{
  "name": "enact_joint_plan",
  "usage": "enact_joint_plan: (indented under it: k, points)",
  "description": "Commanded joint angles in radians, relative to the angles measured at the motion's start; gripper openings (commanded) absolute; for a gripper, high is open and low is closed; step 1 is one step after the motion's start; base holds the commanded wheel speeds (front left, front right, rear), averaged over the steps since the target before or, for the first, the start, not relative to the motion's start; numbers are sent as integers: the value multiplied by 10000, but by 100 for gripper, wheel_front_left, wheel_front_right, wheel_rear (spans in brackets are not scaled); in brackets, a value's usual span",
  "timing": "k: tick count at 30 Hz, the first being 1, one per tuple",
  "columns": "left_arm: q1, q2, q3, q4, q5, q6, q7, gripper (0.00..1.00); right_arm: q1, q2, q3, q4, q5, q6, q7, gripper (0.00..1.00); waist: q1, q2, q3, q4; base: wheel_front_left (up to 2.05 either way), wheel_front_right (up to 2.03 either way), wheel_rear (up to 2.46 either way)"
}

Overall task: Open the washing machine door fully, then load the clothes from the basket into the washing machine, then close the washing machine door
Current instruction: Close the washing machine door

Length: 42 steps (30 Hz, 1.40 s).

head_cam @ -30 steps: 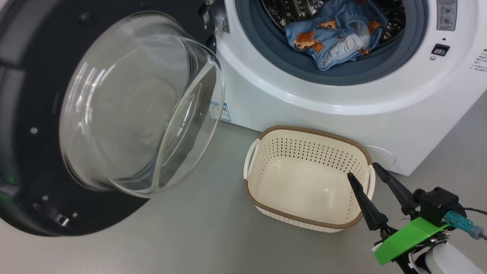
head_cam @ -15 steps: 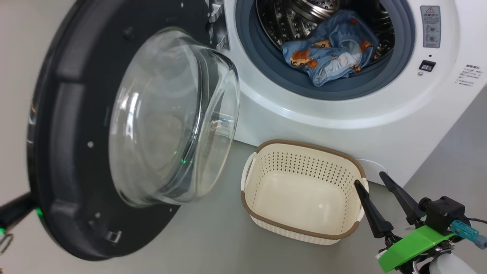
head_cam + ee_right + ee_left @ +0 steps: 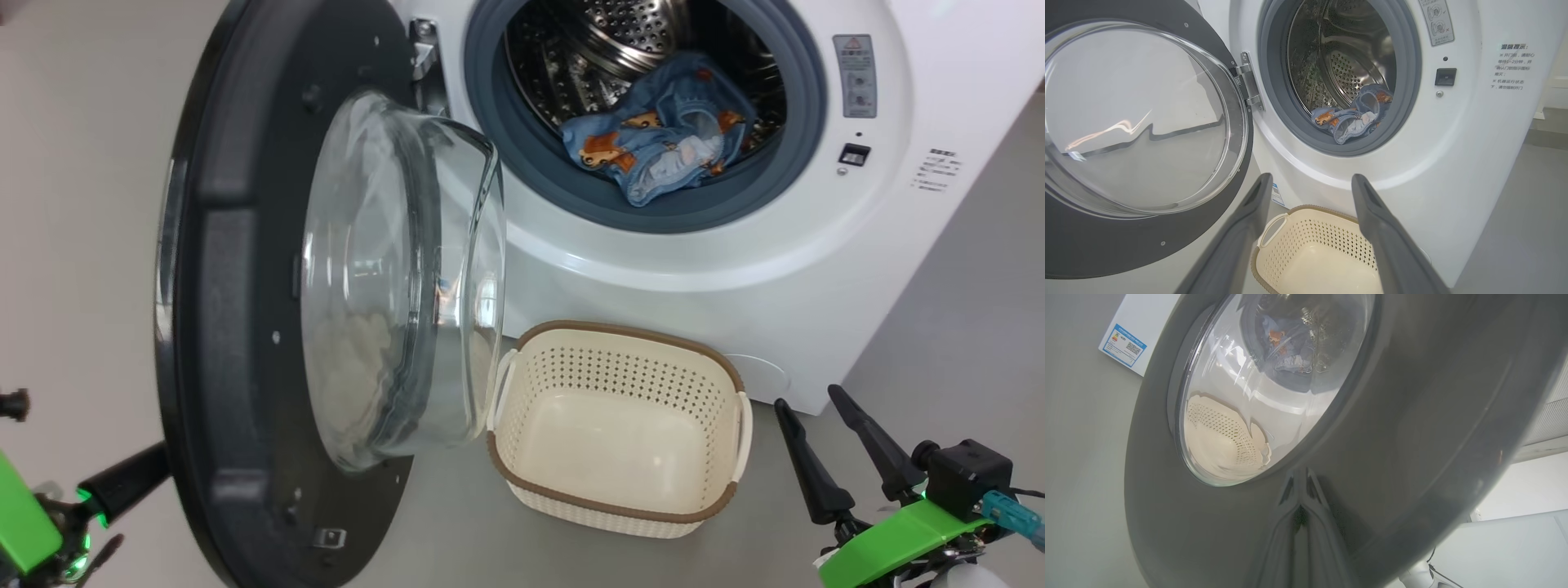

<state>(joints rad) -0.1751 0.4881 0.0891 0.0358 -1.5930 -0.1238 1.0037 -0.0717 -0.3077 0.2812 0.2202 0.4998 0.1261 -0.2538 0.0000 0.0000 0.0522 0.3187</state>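
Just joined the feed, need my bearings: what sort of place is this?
Likely a laundry corner, home or lab: a white front-loading washing machine with clothes in its drum, a cream basket on the grey floor before it.

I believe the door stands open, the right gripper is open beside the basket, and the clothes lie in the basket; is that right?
Not quite: the basket is empty, and the clothes lie inside the washing machine, as the head view shows. The door does stand open, and the right gripper is open beside the basket.
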Motion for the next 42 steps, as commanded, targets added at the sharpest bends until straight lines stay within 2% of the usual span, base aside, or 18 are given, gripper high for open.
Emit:
enact_joint_plan:
  k: [1, 17, 28, 42]
  points:
    - [-250, 239, 296, -494, -102, -69, 101, 0, -3, -114, 38, -266, -66, 46, -80, 100, 0, 0, -62, -160, 0, 0, 0]
    - [-504, -510, -651, -1515, 390, -69, 125, 0, 187, 71, -558, -370, -163, 46, -80, 100, 0, 0, -99, -1457, 0, 0, 0]
    - [-891, -918, -988, -1433, 638, -69, -239, 0, 201, 214, -776, -426, -201, 46, -80, 100, 0, 0, -11, -2612, 0, 0, 0]
    - [-1319, -1110, -1120, -1181, 890, -69, -713, 0, 116, 372, -943, -475, -247, 46, -80, 100, 0, 0, 297, -4024, 0, 0, 0]
